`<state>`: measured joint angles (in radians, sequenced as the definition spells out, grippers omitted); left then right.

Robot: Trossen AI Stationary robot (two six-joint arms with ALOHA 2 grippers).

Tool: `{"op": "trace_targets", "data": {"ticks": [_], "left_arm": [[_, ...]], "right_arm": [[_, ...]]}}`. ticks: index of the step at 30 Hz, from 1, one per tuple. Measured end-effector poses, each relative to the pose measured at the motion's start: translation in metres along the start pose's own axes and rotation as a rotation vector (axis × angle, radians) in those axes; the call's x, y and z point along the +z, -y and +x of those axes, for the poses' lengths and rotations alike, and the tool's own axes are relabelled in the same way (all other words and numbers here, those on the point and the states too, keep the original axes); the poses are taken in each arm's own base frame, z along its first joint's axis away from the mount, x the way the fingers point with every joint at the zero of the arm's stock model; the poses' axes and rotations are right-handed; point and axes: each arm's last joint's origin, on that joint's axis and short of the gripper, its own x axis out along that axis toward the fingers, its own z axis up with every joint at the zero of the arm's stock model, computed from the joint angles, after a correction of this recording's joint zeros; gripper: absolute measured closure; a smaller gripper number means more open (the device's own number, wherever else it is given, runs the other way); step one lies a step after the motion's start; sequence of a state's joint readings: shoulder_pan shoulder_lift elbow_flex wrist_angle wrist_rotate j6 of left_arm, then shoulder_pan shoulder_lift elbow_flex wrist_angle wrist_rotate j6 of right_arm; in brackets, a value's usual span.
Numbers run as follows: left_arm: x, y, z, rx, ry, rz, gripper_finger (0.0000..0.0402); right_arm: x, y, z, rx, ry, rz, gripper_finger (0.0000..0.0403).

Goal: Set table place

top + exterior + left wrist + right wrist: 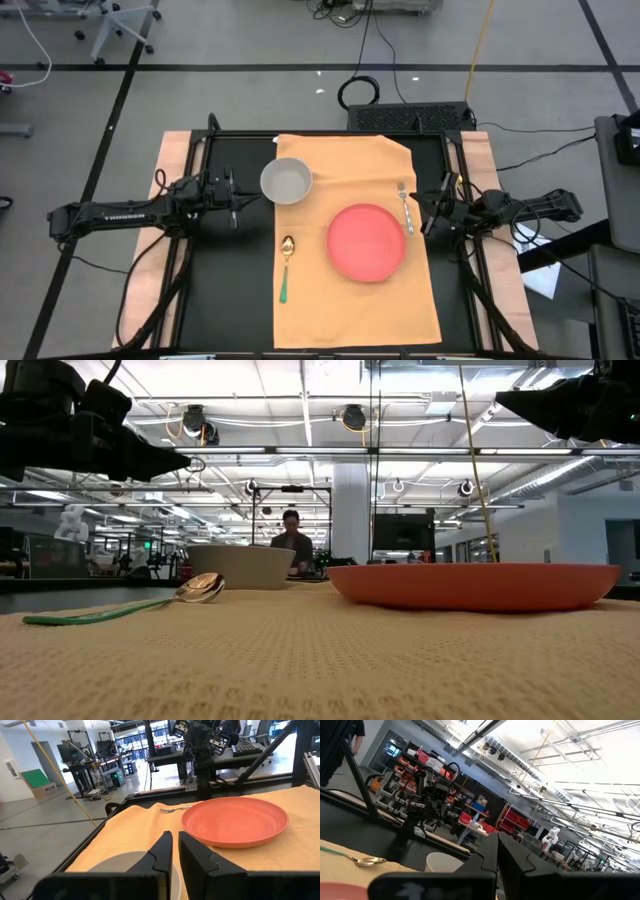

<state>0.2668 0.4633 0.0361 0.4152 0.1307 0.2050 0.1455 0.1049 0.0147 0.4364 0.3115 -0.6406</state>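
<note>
The left gripper [238, 205] hangs above the bare black worktop [225, 280] just off the mat's left edge, beside the bowl [286, 181]; its fingers [162, 851] stand nearly together with a thin gap and pinch nothing. The right gripper [428, 213] hangs at the mat's right edge, just beside the fork [406, 206], fingers pressed together and empty.

The mat [355, 295], an orange-tan woven cloth slightly wrinkled at its far edge, covers the middle of the worktop from the far edge to the near edge. On it the grey bowl sits at the far left corner, the red plate [367, 241] right of centre, the fork between the plate and the right edge, and a spoon [286, 265] with a green handle left of the plate, its bowl toward the far side. None of these touch one another.

The worktop is black, framed by dark rails and pale wood side boards [172, 160]. Around it lies a grey floor with dark lines, cables [360, 90] and chair legs [118, 30]. In the low view the room beyond is a wide lab hall with ceiling lights, a white column [351, 510] and a person [292, 540] seated far off behind the bowl.
</note>
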Motion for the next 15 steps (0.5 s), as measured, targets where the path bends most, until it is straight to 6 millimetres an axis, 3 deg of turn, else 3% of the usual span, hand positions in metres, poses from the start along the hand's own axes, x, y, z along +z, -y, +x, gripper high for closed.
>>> {"op": "trace_targets", "data": {"ticks": [11,15], "left_arm": [[0.0000,0.0000,0.0000,0.000,0.000,0.000,0.0364],[0.0000,0.0000,0.0000,0.000,0.000,0.000,0.0364]], "right_arm": [[0.0000,0.0000,0.0000,0.000,0.000,0.000,0.0403],[0.0000,0.0000,0.0000,0.000,0.000,-0.075,0.0403]]}}
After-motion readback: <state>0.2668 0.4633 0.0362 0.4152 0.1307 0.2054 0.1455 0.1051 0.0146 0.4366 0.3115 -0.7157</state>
